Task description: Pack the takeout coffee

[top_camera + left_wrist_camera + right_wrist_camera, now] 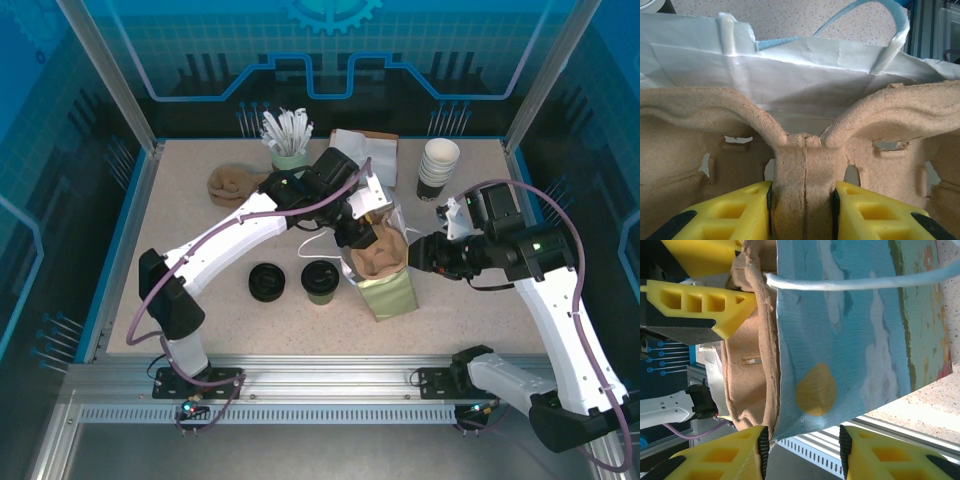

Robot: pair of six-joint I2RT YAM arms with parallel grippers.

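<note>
top: overhead, whole table (470, 310) | wrists: close, both at bag (865, 340)

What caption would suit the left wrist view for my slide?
Left tool grips the middle ridge of a pulp cup carrier before an open paper bag.

The takeout coffee (320, 281) is a small paper cup with olive-green sides and a round black plastic lid seated on top. It stands upright on the worktop (200, 250), untouched, to the left of the left pincer (365, 238) and nearer the arm bases, near it but apart. It sits farther from the right pincer (418, 252), on that pincer's left.
</note>
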